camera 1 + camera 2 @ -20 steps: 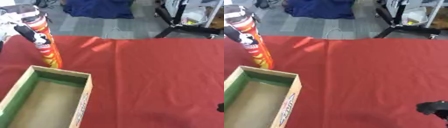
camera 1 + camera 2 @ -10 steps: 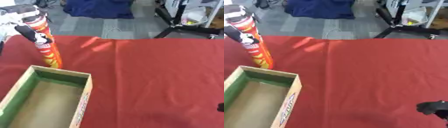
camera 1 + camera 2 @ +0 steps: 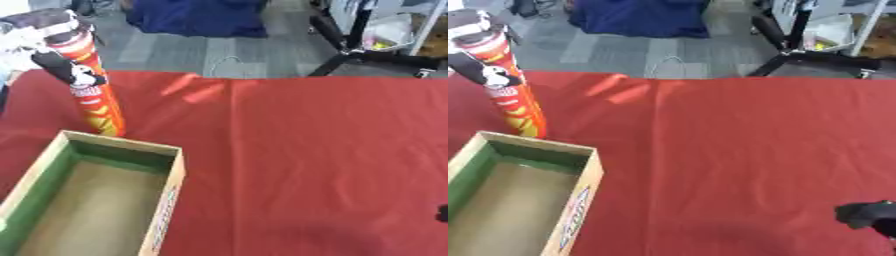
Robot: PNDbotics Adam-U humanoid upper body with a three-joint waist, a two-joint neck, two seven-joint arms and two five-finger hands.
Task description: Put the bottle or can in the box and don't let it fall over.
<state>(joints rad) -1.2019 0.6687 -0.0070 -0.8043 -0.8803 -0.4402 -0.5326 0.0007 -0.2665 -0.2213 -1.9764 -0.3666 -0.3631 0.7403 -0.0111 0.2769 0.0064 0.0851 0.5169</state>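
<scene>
Currently I see my left hand (image 3: 54, 67) with fingers curled around the tall can (image 3: 90, 87), which stands upright on the red cloth (image 3: 306, 150) just behind the open box (image 3: 96, 200); my right hand (image 3: 868, 216) shows at the lower right, its fingers indistinct.

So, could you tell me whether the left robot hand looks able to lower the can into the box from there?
Probably yes. The left robot hand already grips the upright can, which stands just behind the open, empty box; nothing lies between them.
</scene>
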